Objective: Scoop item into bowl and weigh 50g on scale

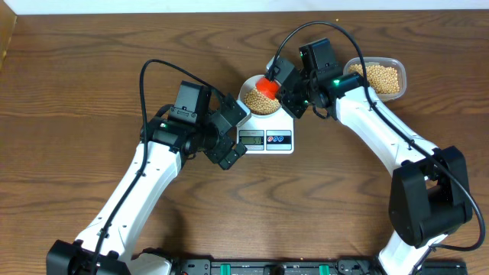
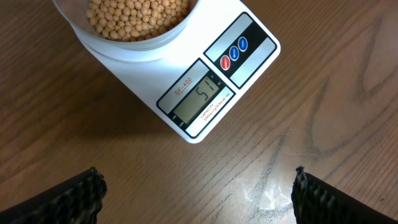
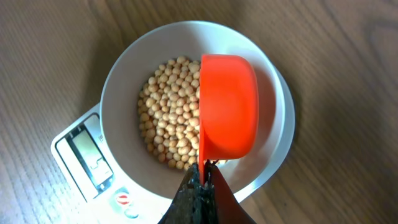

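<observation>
A pale bowl (image 1: 246, 90) holding tan beans (image 1: 260, 104) stands on the white scale (image 1: 284, 147). In the left wrist view the scale's display (image 2: 199, 98) reads 51. My right gripper (image 3: 202, 180) is shut on the handle of an orange scoop (image 3: 227, 106), which hangs over the right half of the bowl (image 3: 118, 81) with its smooth outer side toward the camera. Beans (image 3: 168, 118) cover the bowl's floor. My left gripper (image 2: 196, 196) is open above bare table just left of the scale (image 2: 249, 18), with nothing between its fingers (image 2: 74, 199).
A clear plastic tub (image 1: 376, 76) of more beans sits at the back right, behind the right arm. The left arm reaches in from the front left, and its gripper (image 1: 238, 136) is beside the scale's display end.
</observation>
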Controlling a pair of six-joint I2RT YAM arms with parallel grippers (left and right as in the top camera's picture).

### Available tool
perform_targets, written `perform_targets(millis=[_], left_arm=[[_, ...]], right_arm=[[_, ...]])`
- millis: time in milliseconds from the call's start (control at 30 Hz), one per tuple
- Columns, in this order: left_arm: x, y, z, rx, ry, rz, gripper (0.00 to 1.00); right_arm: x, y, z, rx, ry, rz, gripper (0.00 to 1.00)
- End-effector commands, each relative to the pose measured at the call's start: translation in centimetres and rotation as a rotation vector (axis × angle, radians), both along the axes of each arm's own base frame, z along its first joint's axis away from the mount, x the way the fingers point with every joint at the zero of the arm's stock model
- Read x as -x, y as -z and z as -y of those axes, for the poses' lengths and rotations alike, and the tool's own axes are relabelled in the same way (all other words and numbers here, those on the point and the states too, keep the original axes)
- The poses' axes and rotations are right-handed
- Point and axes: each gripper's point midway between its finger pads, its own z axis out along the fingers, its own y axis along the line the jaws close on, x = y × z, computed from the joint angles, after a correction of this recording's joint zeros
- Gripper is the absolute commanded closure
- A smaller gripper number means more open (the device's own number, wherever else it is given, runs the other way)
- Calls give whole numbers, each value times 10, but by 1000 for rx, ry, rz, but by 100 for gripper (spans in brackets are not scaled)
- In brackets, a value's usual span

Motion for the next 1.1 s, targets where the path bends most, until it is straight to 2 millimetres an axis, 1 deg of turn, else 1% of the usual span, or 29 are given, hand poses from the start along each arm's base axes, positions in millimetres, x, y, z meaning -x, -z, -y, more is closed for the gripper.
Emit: perform_targets(millis=[0,200,467,567,733,1067], left_arm=[[-4,-12,1,4,14,39,2],[-4,-12,1,4,14,39,2],[-4,-12,1,4,14,39,2],[-4,-12,1,4,14,39,2],[-4,-12,1,4,14,39,2],[-4,-12,1,4,14,39,2]], right_arm=[[4,-7,0,-2,-4,9,99],[7,-5,1,1,-4,-3,99],[14,-3,-3,6,-20,-27,99],[17,-3,-7,-8,-26,-37,99],[27,-9,-21,-84,-77,-72,99],[27,-10,-22,-114,-16,-118,99]])
